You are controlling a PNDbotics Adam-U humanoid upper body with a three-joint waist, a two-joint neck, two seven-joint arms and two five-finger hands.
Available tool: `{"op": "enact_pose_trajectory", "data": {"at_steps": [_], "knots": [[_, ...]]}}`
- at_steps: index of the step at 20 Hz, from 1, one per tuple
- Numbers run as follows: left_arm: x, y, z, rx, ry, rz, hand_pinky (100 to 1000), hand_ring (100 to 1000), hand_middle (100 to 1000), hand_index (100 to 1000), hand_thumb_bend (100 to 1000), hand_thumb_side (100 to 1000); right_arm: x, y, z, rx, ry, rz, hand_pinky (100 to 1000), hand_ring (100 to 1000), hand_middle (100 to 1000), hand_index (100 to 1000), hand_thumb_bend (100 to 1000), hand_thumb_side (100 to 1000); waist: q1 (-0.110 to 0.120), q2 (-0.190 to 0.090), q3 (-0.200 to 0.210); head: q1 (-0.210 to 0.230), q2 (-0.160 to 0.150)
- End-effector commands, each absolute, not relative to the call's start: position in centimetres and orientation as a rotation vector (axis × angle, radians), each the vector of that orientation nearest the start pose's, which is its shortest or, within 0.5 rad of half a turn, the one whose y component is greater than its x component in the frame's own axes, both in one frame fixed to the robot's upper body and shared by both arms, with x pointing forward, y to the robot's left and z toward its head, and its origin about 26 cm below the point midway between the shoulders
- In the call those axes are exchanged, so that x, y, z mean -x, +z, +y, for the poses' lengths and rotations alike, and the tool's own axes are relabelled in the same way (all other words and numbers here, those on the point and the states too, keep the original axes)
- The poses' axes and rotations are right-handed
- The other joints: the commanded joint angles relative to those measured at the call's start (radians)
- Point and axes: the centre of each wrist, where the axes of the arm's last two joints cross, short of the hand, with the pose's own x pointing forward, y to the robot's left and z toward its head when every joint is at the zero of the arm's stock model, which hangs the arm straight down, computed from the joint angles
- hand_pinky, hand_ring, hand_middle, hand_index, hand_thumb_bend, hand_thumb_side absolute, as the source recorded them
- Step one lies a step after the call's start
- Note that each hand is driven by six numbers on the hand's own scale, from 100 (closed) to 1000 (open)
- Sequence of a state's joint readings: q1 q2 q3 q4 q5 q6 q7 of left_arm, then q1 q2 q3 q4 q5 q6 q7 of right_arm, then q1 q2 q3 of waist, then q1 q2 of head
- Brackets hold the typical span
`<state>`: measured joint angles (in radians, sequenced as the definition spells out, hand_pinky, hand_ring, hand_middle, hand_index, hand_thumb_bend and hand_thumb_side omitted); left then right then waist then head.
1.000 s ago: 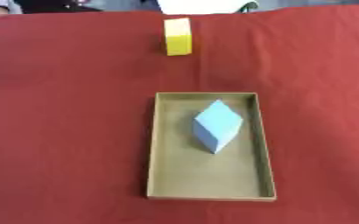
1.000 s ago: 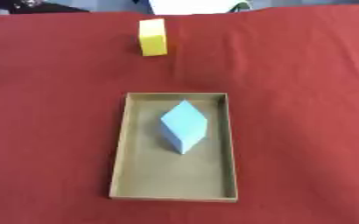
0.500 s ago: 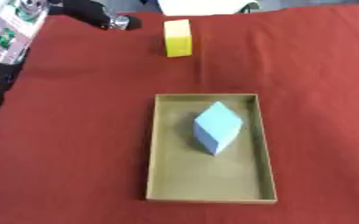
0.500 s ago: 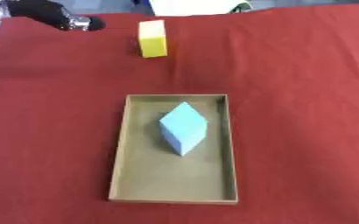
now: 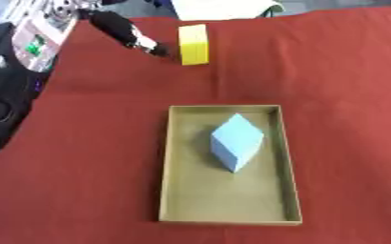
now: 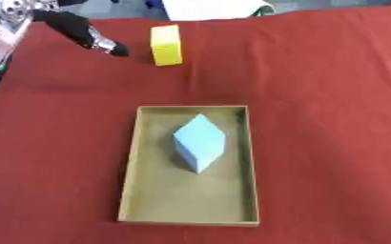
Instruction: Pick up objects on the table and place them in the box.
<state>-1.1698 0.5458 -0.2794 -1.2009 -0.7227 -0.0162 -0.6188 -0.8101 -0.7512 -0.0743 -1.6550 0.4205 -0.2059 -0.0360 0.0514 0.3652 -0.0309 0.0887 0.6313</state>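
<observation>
Table covered with a red cloth (image 5: 332,95), filling nearly the whole frame. Box (image 5: 172,190): shallow, tan cardboard, rectangular, open-topped, set lengthwise at lower centre of the frame. Inside the box, in its upper half: one light blue block (image 5: 236,147), resting flat on the box floor, turned so that one corner points toward the camera, clear of both side walls. Yellow block (image 5: 194,44): rectangular, standing on the cloth at upper centre-left, well apart from the box and outside it. Left hand (image 5: 130,34): black, entering from the upper left corner of the frame, one finger extended with a silver-and-black tip reaching toward the yellow block and ending short of its left face, not touching it; nothing is grasped, but whether the remaining fingers are spread or curled cannot be told, since the hand is blurred. Left arm (image 5: 32,38): grey and black casing with a green patch, along the left edge. White object (image 5: 224,7): partly visible at the top edge, beyond the cloth.
</observation>
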Motion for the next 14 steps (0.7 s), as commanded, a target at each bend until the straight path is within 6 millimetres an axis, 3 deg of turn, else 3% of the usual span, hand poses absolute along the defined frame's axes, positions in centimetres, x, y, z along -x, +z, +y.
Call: {"op": "enact_pose_trajectory", "data": {"at_steps": [1, 14], "knots": [[-44.50, 36.59, 21.61, -0.942, -1.593, -1.586, 927, 922, 819, 937, 722, 569, -34.56, 38.04, -33.10, -1.402, -0.963, 2.929, 758, 732, 636, 852, 104, 790, 0.001, -0.017, -0.008, 0.011, -0.014], [-45.36, 36.70, 21.50, -0.944, -1.526, -1.580, 929, 938, 840, 935, 655, 559, -34.63, 37.77, -33.20, -1.397, -0.945, 2.962, 753, 720, 624, 844, 100, 814, 0.019, 0.010, -0.044, 0.039, -0.036]]}}
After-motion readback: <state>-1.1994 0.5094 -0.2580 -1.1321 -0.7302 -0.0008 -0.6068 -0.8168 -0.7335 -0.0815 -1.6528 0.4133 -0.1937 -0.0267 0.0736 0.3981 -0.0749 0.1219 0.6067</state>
